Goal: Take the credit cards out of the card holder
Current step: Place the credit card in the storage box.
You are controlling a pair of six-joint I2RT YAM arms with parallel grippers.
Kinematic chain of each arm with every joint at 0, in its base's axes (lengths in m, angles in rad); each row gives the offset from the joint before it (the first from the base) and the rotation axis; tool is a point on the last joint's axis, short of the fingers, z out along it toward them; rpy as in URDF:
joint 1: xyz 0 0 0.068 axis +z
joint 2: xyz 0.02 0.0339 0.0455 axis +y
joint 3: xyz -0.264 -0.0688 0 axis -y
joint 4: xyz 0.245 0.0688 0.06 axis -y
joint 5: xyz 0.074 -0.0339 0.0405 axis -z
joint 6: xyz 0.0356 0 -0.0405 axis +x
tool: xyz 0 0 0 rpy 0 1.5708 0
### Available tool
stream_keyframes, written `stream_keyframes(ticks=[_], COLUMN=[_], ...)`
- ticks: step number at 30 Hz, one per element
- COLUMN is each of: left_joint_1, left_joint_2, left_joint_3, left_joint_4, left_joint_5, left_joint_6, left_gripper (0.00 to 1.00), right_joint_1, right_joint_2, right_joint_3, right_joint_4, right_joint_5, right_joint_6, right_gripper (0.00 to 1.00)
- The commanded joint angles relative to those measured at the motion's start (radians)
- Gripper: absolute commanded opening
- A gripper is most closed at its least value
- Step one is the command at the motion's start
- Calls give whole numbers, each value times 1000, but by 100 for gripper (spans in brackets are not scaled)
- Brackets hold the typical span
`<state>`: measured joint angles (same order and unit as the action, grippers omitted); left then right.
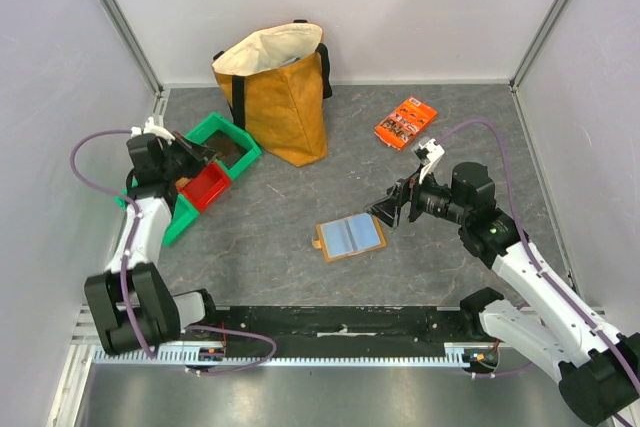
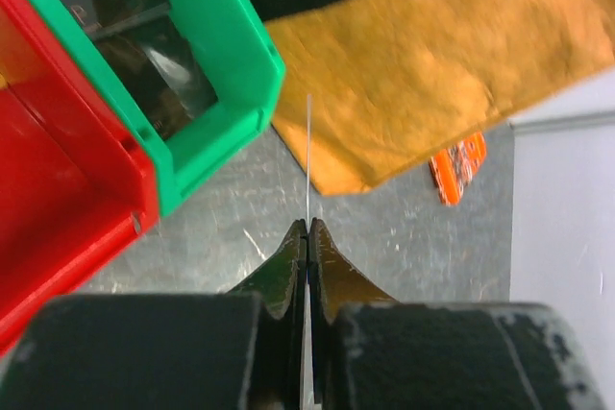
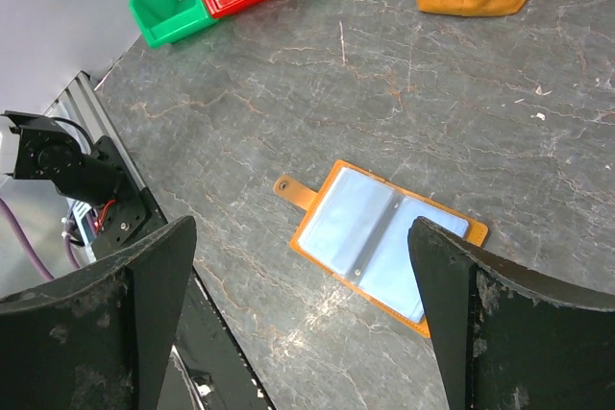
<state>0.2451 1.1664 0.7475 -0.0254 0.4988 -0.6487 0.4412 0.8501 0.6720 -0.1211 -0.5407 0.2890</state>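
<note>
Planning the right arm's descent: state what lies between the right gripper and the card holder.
Nothing: only bare grey table between the open right gripper and the opened card holder, clearest in the right wrist view.

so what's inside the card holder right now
The flat tan-brown folding card holder lies open, showing only pale blue-grey pockets; no card edge shows. Anything tucked inside the pockets would be covered. The left claw pinches one thin white card edge-on, away from it.

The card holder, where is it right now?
In the top view the card holder lies open near the middle of the table, close beside the right gripper, with the yellow tote bag farther back.
</note>
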Motion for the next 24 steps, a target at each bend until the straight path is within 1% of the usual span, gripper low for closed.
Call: stream_keyframes(ticks=[1, 7, 10, 15, 19, 22, 24], left_joint_1=[2, -1, -18, -47, -73, -84, -92], left_joint_2=[145, 376, 461, 555, 590, 610, 622], left_joint_3=[120, 265, 311, 366, 377, 389, 394], left_joint_4=[77, 82, 73, 55, 48, 32, 32], left_joint_5=[-147, -164, -175, -203, -216, -243, -244], left_joint_6=[-120, -152, -157, -155, -158, -163, -170], left_gripper=[2, 2, 2, 2, 2, 3, 6], right_joint_1=[1, 1, 1, 1, 2, 1, 2], right_joint_2=[-16, -16, -8, 4, 13, 18, 20], right_joint_3=[0, -2, 0, -2, -2, -2, -2], right_joint_4=[8, 3, 3, 1, 1, 3, 3], right_joint_5=[28, 42, 44, 56, 59, 61, 59], right_joint_6=[-30, -44, -47, -53, -54, -53, -54], right_gripper=[98, 98, 98, 98, 98, 98, 98])
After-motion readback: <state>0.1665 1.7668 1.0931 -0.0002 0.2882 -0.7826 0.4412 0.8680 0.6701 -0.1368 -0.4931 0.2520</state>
